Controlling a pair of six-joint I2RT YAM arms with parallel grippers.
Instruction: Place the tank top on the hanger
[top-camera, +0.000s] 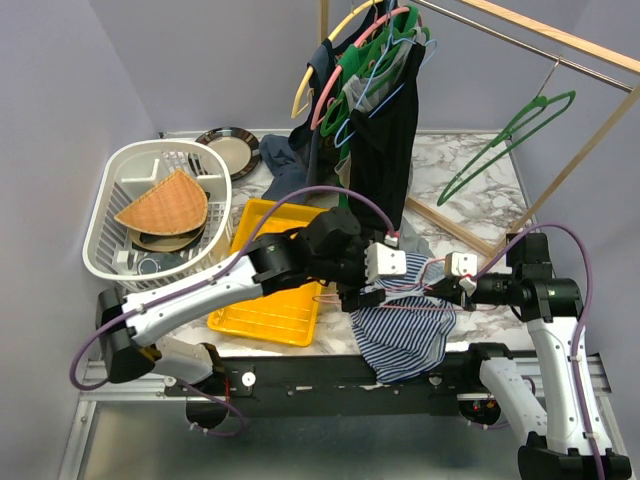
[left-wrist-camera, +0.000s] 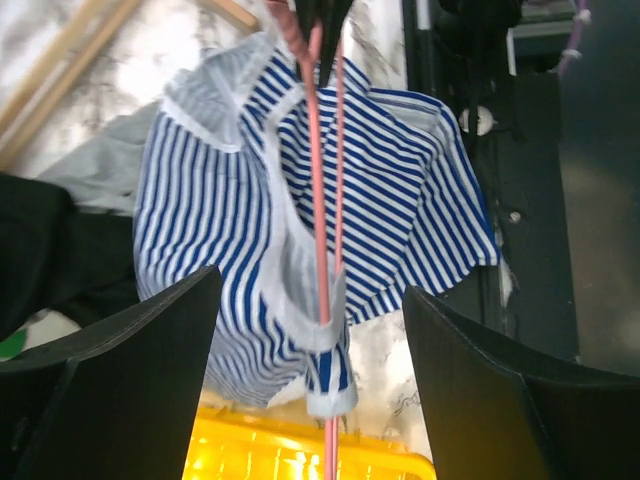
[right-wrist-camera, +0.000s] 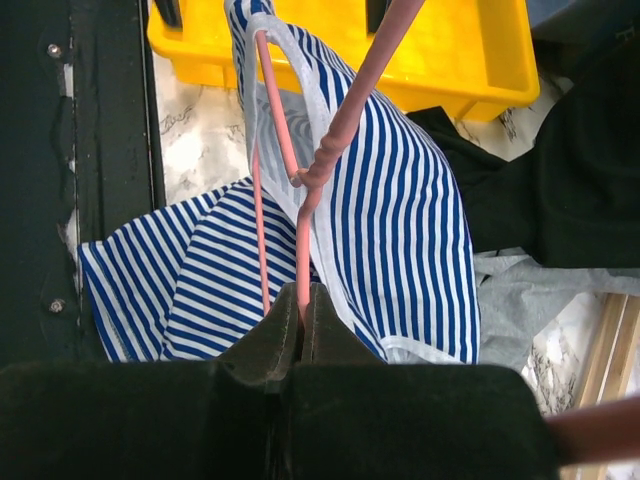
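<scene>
Right wrist view cuts off hook of hanger (right-wrist-camera: 302, 240)

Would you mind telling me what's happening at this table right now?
The two arms are putting a striped tank top on a thin pink hanger. The right gripper is shut on the hanger's wire, holding it up. The left gripper is open, facing the tank top, gripping nothing. One white-edged strap appears looped over a hanger arm; the rest hangs bunched below, so the top isn't fully on yet.
</scene>
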